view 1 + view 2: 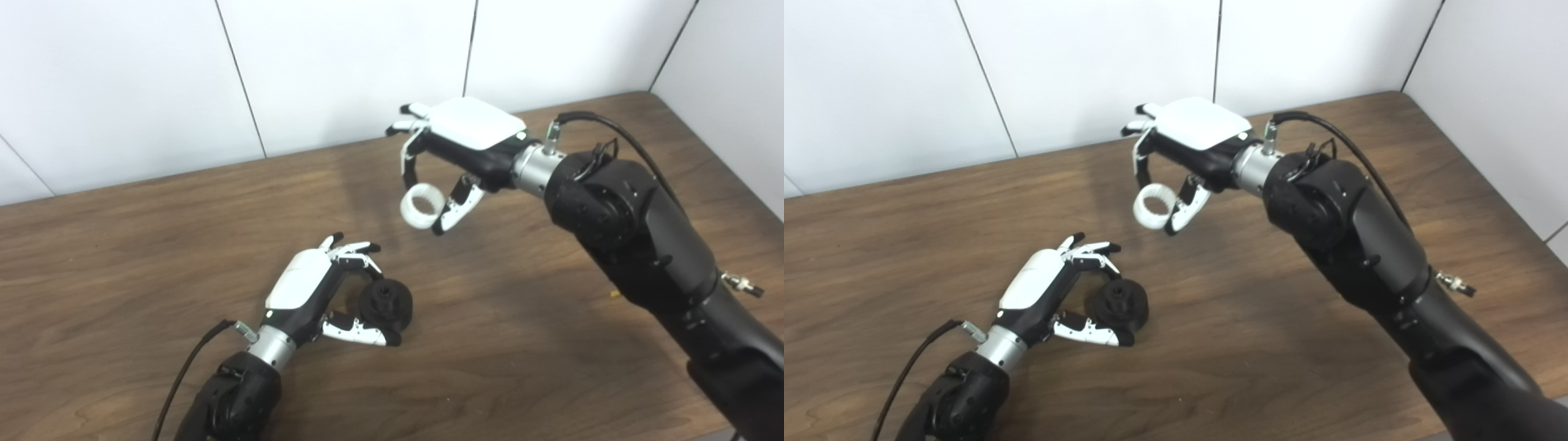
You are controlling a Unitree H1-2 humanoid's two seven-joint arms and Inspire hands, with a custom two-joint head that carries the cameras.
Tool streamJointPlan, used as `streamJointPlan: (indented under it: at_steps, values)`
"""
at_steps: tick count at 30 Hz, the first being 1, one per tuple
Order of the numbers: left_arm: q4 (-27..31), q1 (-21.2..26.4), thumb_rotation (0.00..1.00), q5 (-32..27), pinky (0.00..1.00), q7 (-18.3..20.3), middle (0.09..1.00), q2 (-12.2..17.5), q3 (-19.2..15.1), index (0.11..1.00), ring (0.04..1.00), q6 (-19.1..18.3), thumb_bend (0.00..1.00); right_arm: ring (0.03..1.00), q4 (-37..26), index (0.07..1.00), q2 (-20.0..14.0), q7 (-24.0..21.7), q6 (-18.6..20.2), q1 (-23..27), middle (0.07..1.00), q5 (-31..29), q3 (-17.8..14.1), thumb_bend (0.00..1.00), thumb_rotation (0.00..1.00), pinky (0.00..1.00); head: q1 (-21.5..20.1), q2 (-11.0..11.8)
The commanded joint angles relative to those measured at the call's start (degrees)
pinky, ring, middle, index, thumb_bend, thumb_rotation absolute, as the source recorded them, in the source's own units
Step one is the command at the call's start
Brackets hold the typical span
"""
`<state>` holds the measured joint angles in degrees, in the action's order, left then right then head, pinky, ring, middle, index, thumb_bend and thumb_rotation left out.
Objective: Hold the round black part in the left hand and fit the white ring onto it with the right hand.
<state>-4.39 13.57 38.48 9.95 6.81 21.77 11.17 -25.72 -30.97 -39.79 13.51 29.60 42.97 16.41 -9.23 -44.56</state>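
The wooden surface (153, 245) fills the view from 9 o'clock to 3 o'clock, with white wall panels (343, 67) standing behind it at 12 o'clock. No container shows anywhere on it.

My right arm (649, 245) is the biggest thing here, coming in from 5 o'clock and reaching up toward 1 o'clock. At its end my right robot hand (456, 156) hangs above the surface, palm down, its white back plate facing up. Its fingers (409, 165) curl downward and the thumb (456, 208) angles in from the 3 o'clock side, and between them it pinches the white ring (421, 207). The ring is held roughly flat, clear of the surface, its open bore looking up toward me.

My left arm (233, 398) enters at 7 o'clock. My left robot hand (306, 288) sits low near the middle of the view, closed around the round black part (386, 304), with fingers against its side at 11 o'clock and the thumb (361, 332) at 6 o'clock. The part is roughly upright, its hub face turned up toward me; I cannot tell whether its lower rim touches the wood.

The ring lies at 1 o'clock from the black part, well apart from it.
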Motion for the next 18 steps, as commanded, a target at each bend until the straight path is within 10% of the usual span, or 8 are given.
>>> streamJointPlan:
  at_steps: [1, 18]
  values:
    - [2.06, 2.35, 0.05, 0.31, 1.00, -1.55, 0.847, -0.72, 0.16, 0.478, 0.831, 0.38, 0.51, 1.000, -2.83, 0.480, 0.29, 0.61, -1.73, 1.62, 0.920, -0.61, -0.32, 0.52, 0.14, 0.97, 0.09, -0.07]
    - [3.13, 1.37, 0.05, 0.34, 1.00, -1.39, 0.847, -1.07, 0.68, 0.477, 0.835, -0.50, 0.51, 1.000, -5.02, 0.481, 4.46, -2.19, -1.99, -1.45, 0.929, 1.93, 3.32, 0.52, 0.13, 1.00, 0.20, 0.18]
